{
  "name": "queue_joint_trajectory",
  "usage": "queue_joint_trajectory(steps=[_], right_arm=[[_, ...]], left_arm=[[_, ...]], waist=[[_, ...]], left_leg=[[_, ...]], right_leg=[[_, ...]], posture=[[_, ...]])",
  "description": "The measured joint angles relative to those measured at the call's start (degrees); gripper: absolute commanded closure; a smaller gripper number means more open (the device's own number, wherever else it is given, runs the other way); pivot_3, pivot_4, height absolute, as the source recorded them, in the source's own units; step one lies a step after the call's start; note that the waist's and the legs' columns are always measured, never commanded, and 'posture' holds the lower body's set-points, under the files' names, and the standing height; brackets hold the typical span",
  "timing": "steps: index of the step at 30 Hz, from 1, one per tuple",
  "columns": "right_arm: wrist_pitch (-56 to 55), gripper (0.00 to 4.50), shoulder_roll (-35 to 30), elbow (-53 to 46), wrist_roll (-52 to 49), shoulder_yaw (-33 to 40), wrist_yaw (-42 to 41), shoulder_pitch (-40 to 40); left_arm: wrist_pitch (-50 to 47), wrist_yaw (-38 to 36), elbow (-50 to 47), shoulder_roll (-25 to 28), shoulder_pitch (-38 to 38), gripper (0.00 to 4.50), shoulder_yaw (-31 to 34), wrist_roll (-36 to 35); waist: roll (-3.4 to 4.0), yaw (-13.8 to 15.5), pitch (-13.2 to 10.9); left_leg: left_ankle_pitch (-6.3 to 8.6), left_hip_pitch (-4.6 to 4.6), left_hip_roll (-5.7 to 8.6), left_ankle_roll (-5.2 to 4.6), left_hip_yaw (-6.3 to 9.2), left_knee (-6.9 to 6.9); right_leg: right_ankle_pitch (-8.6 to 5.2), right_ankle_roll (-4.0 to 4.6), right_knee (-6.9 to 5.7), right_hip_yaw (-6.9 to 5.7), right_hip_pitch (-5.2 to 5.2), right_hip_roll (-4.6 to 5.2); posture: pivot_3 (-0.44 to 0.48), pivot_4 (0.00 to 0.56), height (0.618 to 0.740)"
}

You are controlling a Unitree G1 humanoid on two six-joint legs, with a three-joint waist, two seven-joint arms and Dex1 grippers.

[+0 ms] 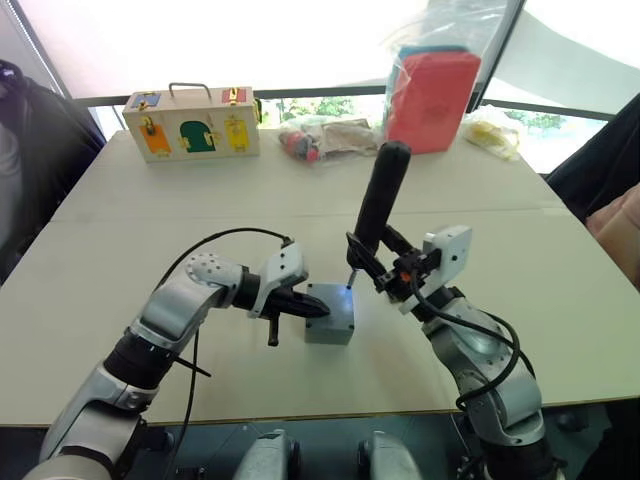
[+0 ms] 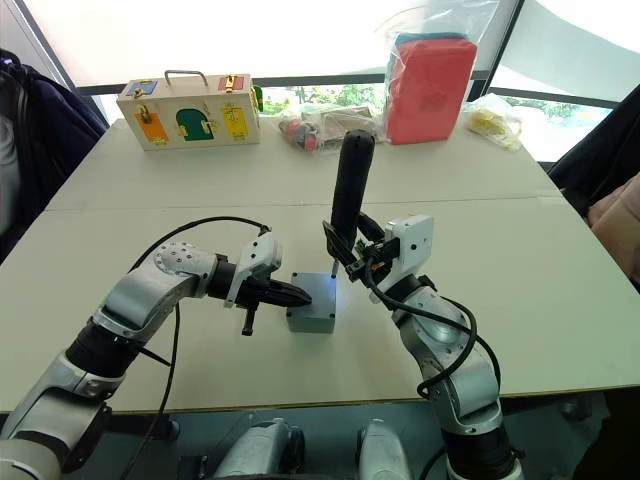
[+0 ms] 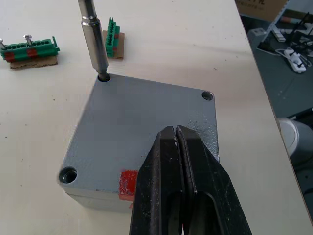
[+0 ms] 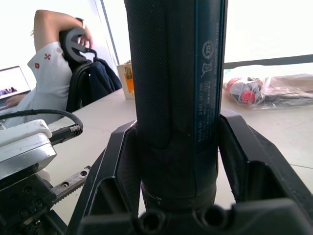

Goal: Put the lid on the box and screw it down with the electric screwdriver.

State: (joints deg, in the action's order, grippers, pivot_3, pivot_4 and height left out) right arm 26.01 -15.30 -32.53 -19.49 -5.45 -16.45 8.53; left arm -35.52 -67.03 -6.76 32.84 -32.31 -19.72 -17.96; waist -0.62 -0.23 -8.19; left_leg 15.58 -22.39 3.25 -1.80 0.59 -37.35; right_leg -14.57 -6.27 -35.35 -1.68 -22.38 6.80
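Observation:
The grey box stands in the middle of the table with the lid lying flush on top of it. A red mark shows on the box's side below my left gripper. That gripper is shut, its tips resting on the middle of the lid. My right gripper is shut on the electric screwdriver and holds it upright. The screwdriver's metal bit stands in a corner hole of the lid. Two other corner holes are in view.
A wooden box with coloured doors stands at the back left. At the back sit a red package in a clear bag and bags of small items. Green terminal pieces lie near the box. A person sits beyond the table.

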Motion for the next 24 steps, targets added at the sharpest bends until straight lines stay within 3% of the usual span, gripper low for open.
queue_joint_trajectory(steps=[8,15,17,20,24], right_arm=[[15.18,2.55,-3.38,-1.33,-7.64,4.98,0.64,10.07],[25.21,2.55,-6.10,-1.96,-16.08,16.16,4.10,19.73],[32.27,2.55,-7.52,2.15,-22.50,20.77,6.88,28.65],[47.03,2.55,-16.33,9.85,-30.56,30.93,9.34,41.90],[61.25,2.55,-28.16,21.58,-31.95,32.39,7.28,45.67]], left_arm=[[3.69,0.81,0.07,-1.06,0.10,4.50,-1.35,1.30],[5.23,1.35,0.63,-2.58,0.21,4.50,-1.36,1.30],[6.04,2.32,2.15,-4.56,-0.58,4.50,-0.55,1.08],[3.33,4.43,3.82,-7.57,-0.53,4.50,3.56,-2.75],[0.80,5.73,0.62,-7.65,-3.41,4.50,9.71,-7.67]], waist=[[0.40,1.18,-0.45],[0.49,0.93,-0.51],[0.98,0.81,-0.92],[0.77,1.14,-1.33],[0.66,0.88,-1.48]], left_leg=[[0.00,-0.23,0.01,0.00,-0.01,-0.03],[-0.08,-1.04,0.03,0.09,-0.02,0.06],[-0.16,-1.10,0.04,0.16,-0.11,-0.02],[-0.20,-1.15,-0.01,0.19,0.05,-0.09],[-0.14,-1.52,0.00,0.10,-0.03,-0.07]], right_leg=[[0.04,0.09,0.15,-0.01,-0.13,0.09],[0.27,-0.09,0.03,-0.04,-0.80,0.02],[0.31,-0.03,-0.10,-0.01,-0.91,0.04],[0.32,0.01,-0.12,-0.18,-0.87,0.02],[0.33,0.00,0.11,-0.18,-1.10,0.06]], posture=[[0.000,0.150,0.740],[0.000,0.150,0.740],[0.000,0.150,0.740],[0.000,0.150,0.740],[0.000,0.150,0.740]])
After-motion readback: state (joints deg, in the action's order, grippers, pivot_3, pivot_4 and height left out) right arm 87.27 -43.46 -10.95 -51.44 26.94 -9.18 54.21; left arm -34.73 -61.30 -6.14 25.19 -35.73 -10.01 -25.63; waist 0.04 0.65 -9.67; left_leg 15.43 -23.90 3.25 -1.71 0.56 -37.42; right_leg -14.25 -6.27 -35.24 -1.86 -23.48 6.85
